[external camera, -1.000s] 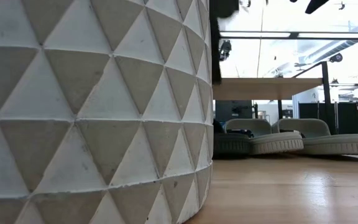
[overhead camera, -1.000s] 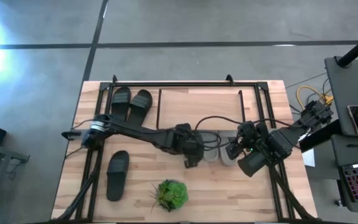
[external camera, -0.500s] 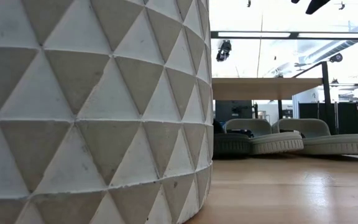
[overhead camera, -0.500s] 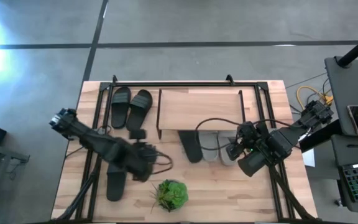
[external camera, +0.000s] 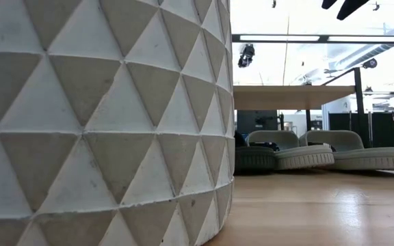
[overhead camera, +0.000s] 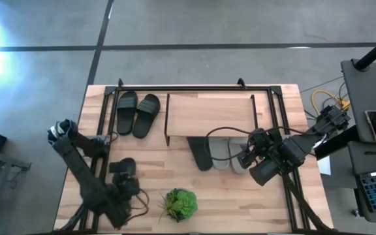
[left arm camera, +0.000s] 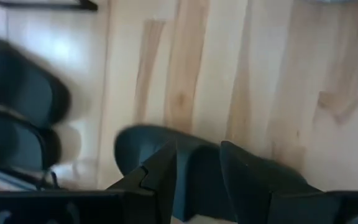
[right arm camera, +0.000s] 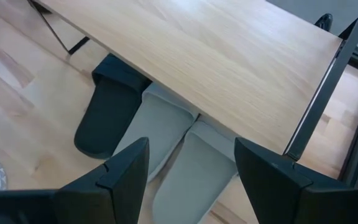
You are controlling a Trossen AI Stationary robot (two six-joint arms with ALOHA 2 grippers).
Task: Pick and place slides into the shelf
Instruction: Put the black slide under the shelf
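Matt slides [overhead camera: 203, 154], wood-topped shelf [overhead camera: 209, 112]

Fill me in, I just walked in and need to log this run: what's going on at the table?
A two-arm robot is putting slides under the shelf. One black slide and the grey pair already sit beneath its plank. The left end effector is open above the lone black slide near the table's front left, by the plant, not gripping it. Another black pair lies left of the shelf. The right end effector waits open near the shelf.
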